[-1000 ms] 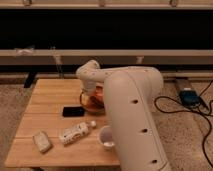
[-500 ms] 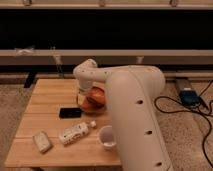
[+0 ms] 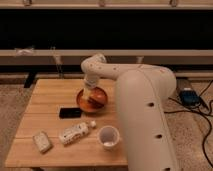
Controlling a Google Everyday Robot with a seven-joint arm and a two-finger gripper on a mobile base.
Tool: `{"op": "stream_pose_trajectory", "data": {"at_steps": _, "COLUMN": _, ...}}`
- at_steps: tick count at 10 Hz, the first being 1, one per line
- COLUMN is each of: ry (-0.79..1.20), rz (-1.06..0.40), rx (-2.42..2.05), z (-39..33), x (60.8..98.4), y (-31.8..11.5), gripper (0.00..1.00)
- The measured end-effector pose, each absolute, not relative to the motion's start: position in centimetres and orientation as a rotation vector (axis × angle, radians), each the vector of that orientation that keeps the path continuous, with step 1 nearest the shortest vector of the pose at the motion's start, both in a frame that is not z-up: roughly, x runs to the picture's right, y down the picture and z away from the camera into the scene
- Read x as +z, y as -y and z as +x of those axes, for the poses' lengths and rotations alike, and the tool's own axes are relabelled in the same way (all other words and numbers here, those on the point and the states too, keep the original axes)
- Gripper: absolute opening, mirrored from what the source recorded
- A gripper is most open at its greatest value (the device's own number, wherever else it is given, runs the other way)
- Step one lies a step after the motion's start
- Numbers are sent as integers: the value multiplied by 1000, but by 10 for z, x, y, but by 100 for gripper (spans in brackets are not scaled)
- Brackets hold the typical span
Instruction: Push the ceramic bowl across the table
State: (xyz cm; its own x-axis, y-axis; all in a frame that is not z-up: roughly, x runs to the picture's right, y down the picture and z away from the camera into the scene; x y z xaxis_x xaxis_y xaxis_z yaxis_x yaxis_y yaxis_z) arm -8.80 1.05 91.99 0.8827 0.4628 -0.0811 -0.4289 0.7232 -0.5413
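The ceramic bowl (image 3: 92, 99), glossy orange-brown with a darker rim, sits near the middle of the light wooden table (image 3: 47, 95). My gripper (image 3: 89, 90) hangs down from the white wrist at the far side of the bowl. It reaches onto the bowl's far rim or inside. My big white arm covers the right part of the table.
A black phone (image 3: 70, 112) lies just left of and in front of the bowl. A white bottle (image 3: 75, 132) lies on its side, a white cup (image 3: 108, 137) stands by the arm, and a small pale packet (image 3: 42, 141) lies front left. A blue device (image 3: 189, 96) and cables lie on the floor at the right.
The bowl has shifted very slightly to the left with the gripper on it. The wrist has turned a little. The black phone has also shifted slightly left. The other objects have not moved.
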Motion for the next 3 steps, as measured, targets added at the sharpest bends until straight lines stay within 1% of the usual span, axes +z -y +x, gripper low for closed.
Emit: {"op": "stream_pose_trajectory", "data": {"at_steps": 3, "ry": 63, "rz": -591, "rx": 501, "z": -84, "x": 921, "y": -8, "gripper": 80}}
